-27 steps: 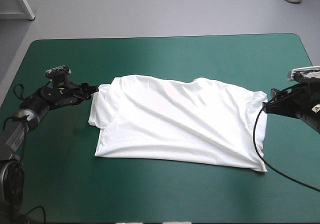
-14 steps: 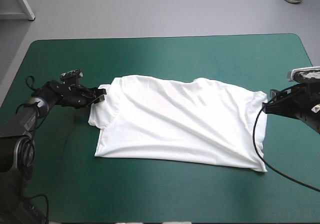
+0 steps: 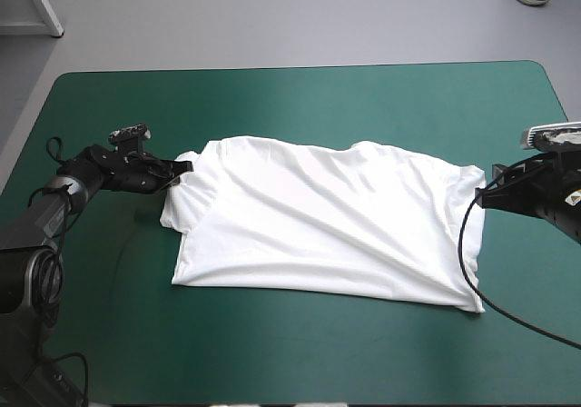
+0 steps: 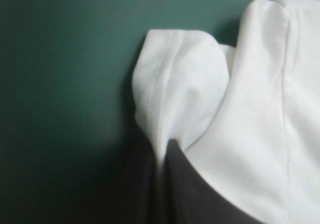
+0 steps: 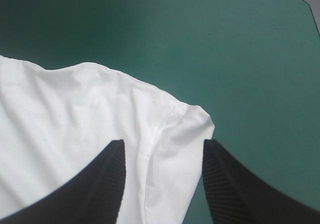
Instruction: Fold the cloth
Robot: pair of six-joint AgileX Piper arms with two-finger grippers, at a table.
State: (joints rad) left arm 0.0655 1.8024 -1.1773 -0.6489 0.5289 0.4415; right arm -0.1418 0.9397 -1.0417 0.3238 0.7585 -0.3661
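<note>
The white T-shirt point(image 3: 318, 225) lies spread across the middle of the teal-green table, creased, its near edge fairly straight. My left gripper point(image 3: 180, 176) is at the shirt's far-left sleeve. In the left wrist view its black fingers meet on the sleeve's stitched hem point(image 4: 155, 99), so this gripper point(image 4: 162, 151) is shut on the T-shirt point(image 4: 250, 109). My right gripper point(image 3: 485, 194) is high above the shirt's far-right corner. In the right wrist view it point(image 5: 163, 142) stands open, its fingers point(image 5: 112, 174) apart either side of that rounded corner point(image 5: 192, 119).
The teal-green cover point(image 3: 290, 107) shows in a wide band beyond the shirt and in another along the near edge. The table's rounded far-right corner point(image 5: 305, 4) lies ahead of the right gripper.
The left arm swung in toward the sleeve earlier; just now its fingers have shut on the sleeve hem. The right arm and the shirt have hardly moved.
</note>
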